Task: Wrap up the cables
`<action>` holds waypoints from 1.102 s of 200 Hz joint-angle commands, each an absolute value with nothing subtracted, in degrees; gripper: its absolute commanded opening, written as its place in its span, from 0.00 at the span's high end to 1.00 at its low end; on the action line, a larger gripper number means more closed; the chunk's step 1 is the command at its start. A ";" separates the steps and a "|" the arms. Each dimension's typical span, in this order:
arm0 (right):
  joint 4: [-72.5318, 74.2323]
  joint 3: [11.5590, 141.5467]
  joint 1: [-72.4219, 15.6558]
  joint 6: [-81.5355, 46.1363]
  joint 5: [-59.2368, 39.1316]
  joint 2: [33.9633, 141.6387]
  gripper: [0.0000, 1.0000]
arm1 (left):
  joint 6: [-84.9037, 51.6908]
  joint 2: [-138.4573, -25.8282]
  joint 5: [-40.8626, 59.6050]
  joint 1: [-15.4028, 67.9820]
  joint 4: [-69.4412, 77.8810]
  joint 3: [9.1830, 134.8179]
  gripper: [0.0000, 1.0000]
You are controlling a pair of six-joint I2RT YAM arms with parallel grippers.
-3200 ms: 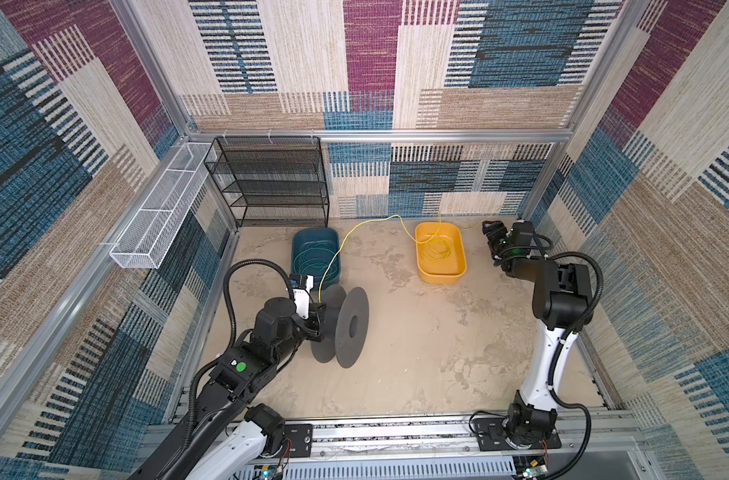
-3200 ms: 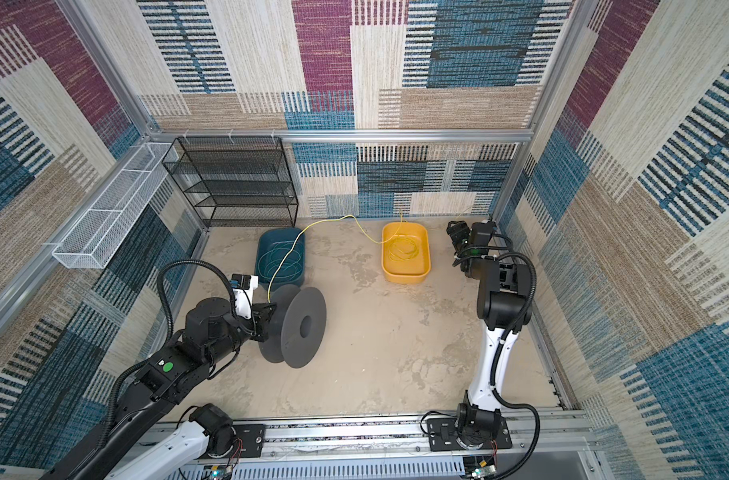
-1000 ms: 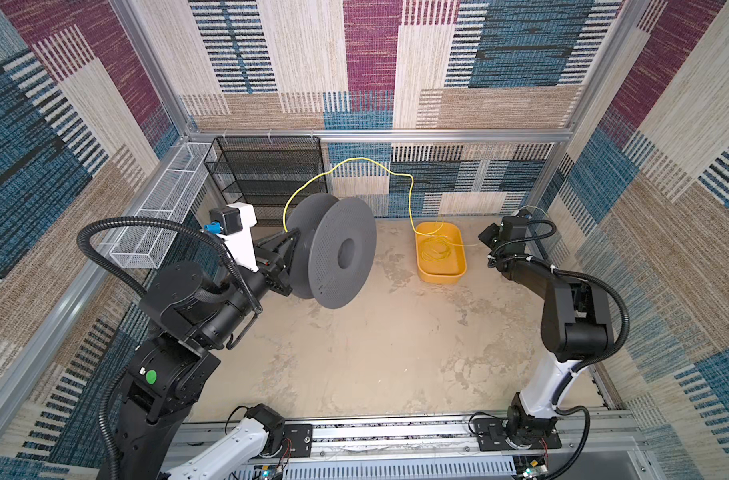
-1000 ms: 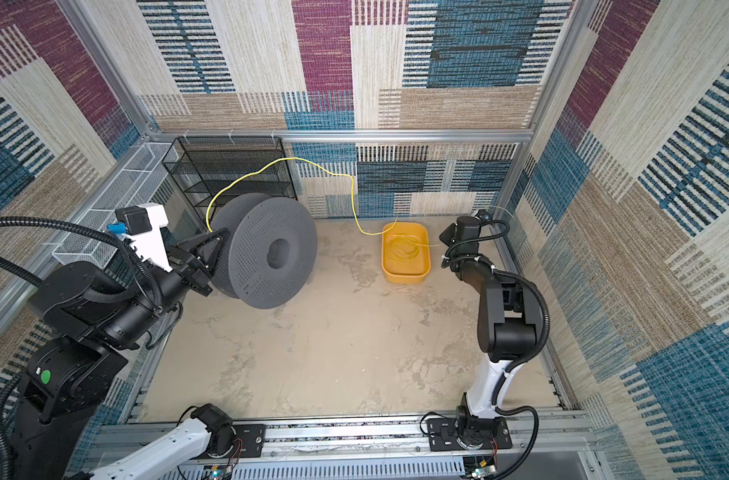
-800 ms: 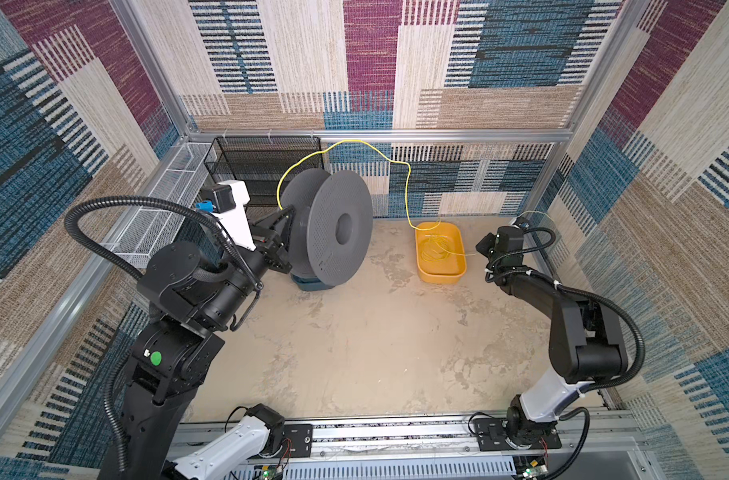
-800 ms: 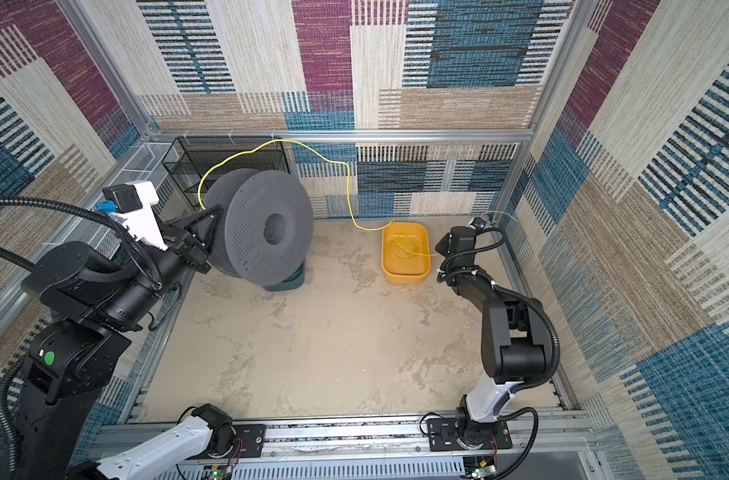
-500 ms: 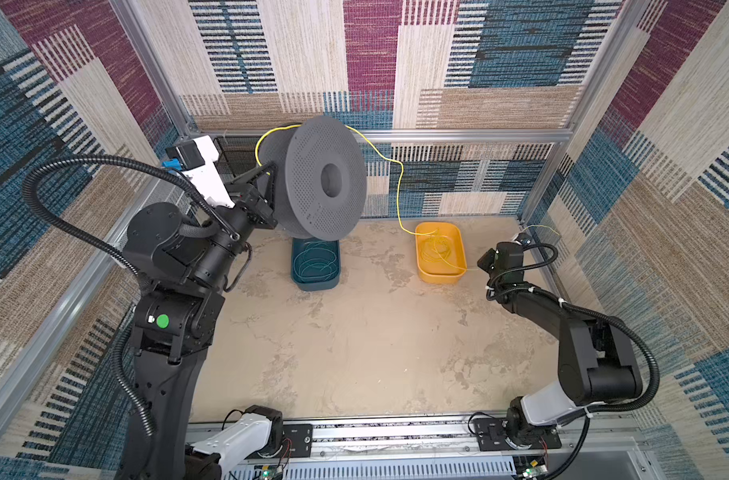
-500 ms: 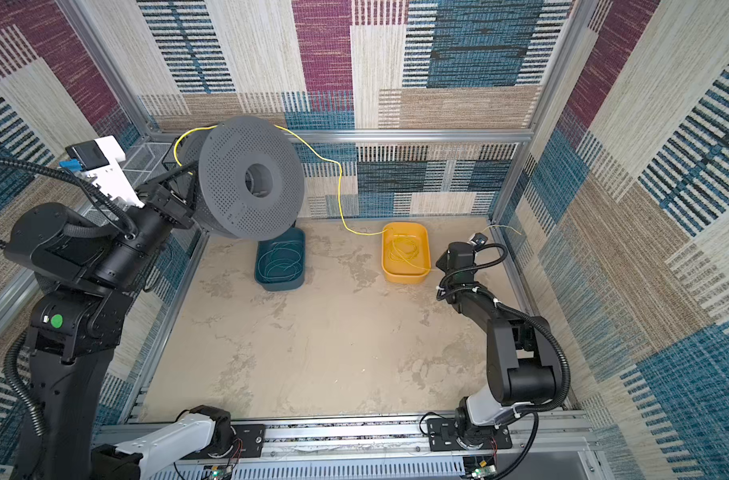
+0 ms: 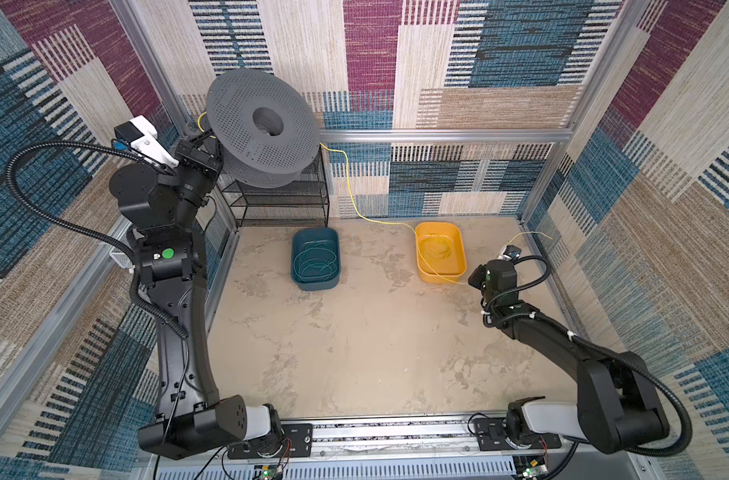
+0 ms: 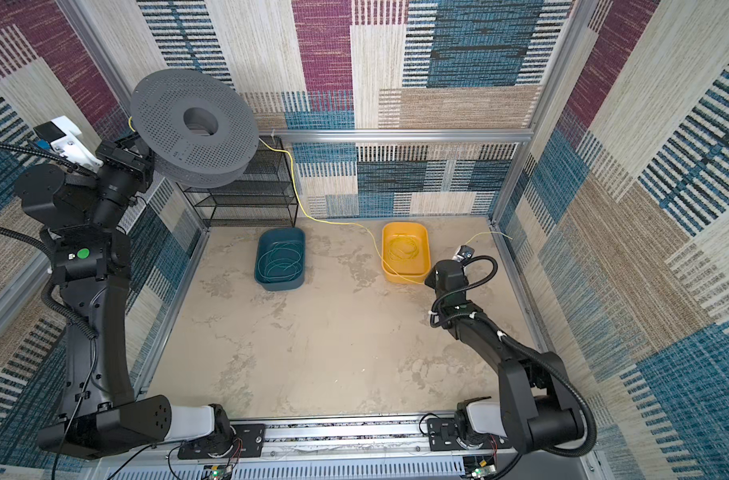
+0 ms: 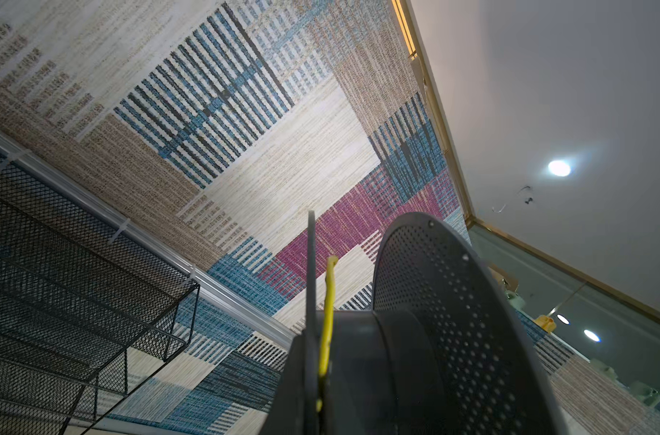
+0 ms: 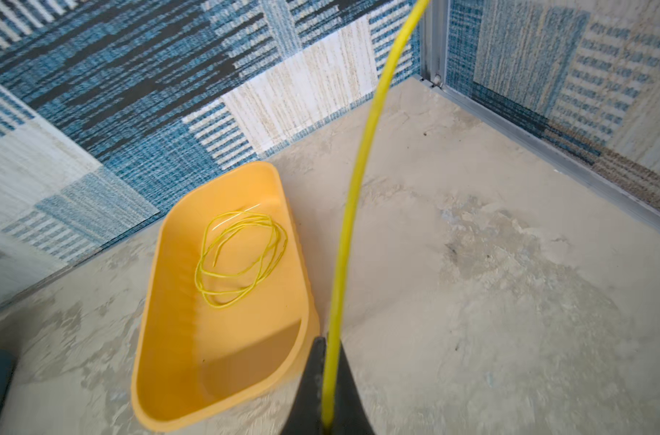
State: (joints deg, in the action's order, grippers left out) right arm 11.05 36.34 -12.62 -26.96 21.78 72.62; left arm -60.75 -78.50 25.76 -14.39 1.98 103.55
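Note:
In both top views my left gripper (image 9: 200,153) (image 10: 126,160) is shut on the rim of a grey perforated spool (image 9: 238,104) (image 10: 163,108), held high in the back left corner above a black rack. In the left wrist view the thin flange stands between the jaws (image 11: 313,395), with a yellow cable (image 11: 330,293) against it. That cable (image 9: 348,174) hangs from the spool, crosses the floor past a yellow bin (image 9: 462,257) and ends in my right gripper (image 9: 477,276) (image 12: 328,376), which is shut on it. A short free end (image 9: 529,237) curls behind. Another yellow cable coil (image 12: 242,260) lies in the bin.
A dark blue bin (image 9: 315,284) holding green cable loops (image 9: 315,262) stands left of the yellow bin. The black wire rack (image 9: 279,203) fills the back left corner under the spool. Aluminium frame rails (image 9: 437,135) and patterned walls close in the sides.
My left arm has lifted the spool from floor level to high in the back left corner, drawing cable out. My right gripper has slid towards me and up beside the yellow bin, still gripping the cable.

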 commanded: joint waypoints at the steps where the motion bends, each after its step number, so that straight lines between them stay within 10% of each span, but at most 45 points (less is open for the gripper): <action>1: 8.17 34.16 -14.34 -26.30 24.23 67.20 1.00 | -57.15 -78.75 20.91 -14.36 4.40 105.42 1.00; 220: 1.67 28.07 -56.26 -16.68 43.95 52.05 1.00 | -38.27 -86.32 -5.36 -1.17 0.06 112.63 1.00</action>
